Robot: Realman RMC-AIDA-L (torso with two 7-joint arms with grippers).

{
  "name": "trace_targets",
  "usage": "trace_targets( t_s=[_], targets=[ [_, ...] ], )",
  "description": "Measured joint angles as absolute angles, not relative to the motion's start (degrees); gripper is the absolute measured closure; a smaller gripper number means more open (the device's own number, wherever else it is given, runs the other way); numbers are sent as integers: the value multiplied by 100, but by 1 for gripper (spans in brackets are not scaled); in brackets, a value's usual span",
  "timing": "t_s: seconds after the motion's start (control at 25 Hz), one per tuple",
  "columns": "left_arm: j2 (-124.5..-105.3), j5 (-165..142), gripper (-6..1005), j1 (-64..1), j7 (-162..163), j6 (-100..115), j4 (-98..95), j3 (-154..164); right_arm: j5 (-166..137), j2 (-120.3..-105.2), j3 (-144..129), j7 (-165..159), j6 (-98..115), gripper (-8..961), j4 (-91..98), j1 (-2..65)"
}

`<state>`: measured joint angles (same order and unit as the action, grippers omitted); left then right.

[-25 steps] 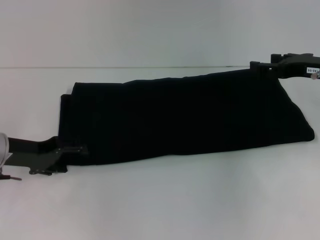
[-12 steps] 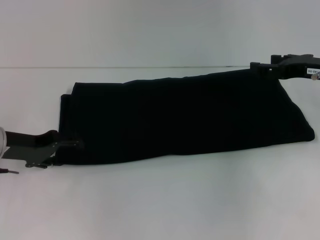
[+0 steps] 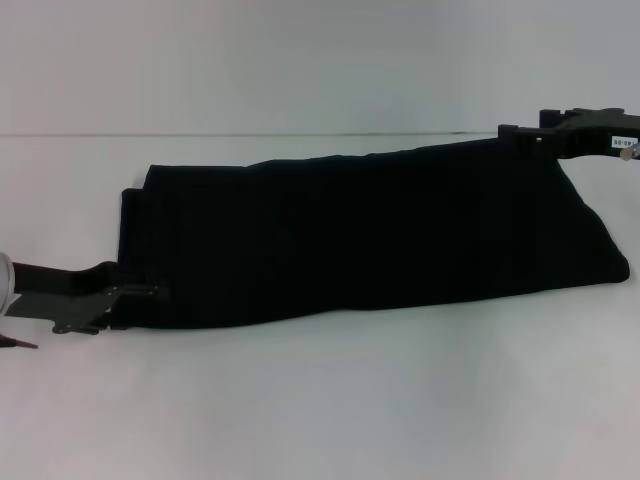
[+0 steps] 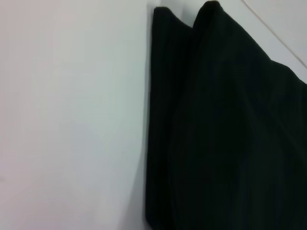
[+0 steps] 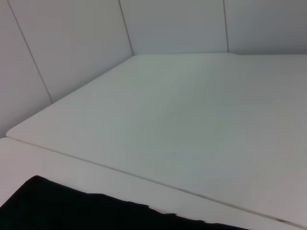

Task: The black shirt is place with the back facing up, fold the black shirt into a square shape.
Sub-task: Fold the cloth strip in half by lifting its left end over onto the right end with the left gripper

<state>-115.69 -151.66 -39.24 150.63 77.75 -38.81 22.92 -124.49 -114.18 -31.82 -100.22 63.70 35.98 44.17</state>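
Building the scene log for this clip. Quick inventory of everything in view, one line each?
black shirt: 1, black, folded into a long band lying flat across the table, running from the robot's left to its right; no lettering visible.
table: 1, white, under the shirt and filling the near part of the head view.
wall: white, panelled with thin seams, behind the table's far edge.
left gripper: 1, black, low at the shirt's near left corner, fingertips at the cloth edge.
right gripper: 1, black, at the shirt's far right corner, above the cloth's top edge.
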Motion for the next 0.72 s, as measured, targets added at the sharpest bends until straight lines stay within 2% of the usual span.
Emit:
trace_targets(
  t_s=[0.16, 0.6, 0.72],
  targets=[
    [-11574, -15159, 225, -3893, 14870, 7643, -3866, 2269, -12455, -11435, -3255, -10010, 6360, 119, 3587, 4439],
    [-11595, -15163, 444, -3859, 14832, 7526, -3847, 2267, -12466, -11443, -3304, -10001, 6340, 121, 3598, 4439],
    [-11595, -15163, 593, -3858, 14831, 7513, -3844, 2270, -12466, -11443, -3333, -9999, 6328, 122, 3599, 4439]
  ],
)
